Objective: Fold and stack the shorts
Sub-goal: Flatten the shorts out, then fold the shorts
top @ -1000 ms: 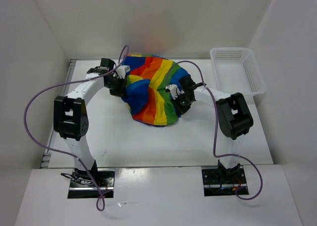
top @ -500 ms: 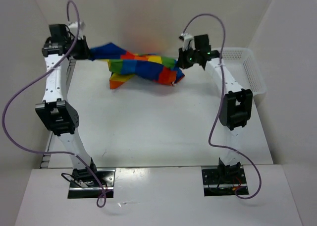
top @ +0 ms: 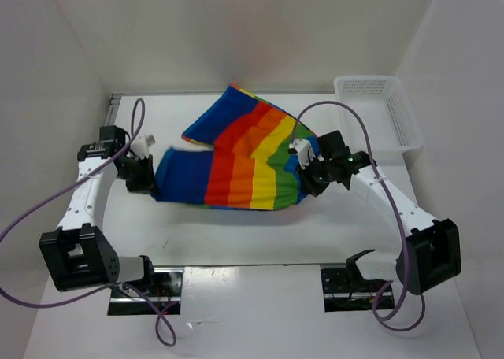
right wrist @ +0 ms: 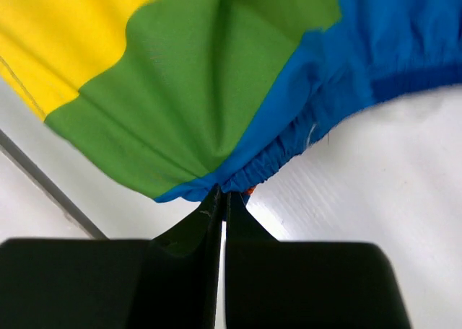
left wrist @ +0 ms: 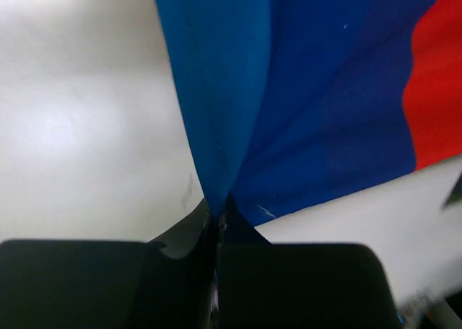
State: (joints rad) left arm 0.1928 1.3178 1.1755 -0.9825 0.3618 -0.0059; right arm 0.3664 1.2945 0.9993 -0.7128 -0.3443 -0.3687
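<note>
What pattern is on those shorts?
The shorts carry wide rainbow stripes; the top external view shows them best.

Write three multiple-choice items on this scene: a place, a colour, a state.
1. Where does the white mesh basket stand?
A. at the far right corner of the table
B. at its middle
C. at its near left edge
2. Which colour of the shorts does the left claw pinch?
A. yellow
B. red
C. blue
3. How is the right claw?
A. open above the table
B. shut on the shorts
C. shut on the basket
Key: 1 A, the top view shows it far right; 2 C, blue cloth runs into its fingertips; 3 B, its tips meet on the gathered blue waistband.
</note>
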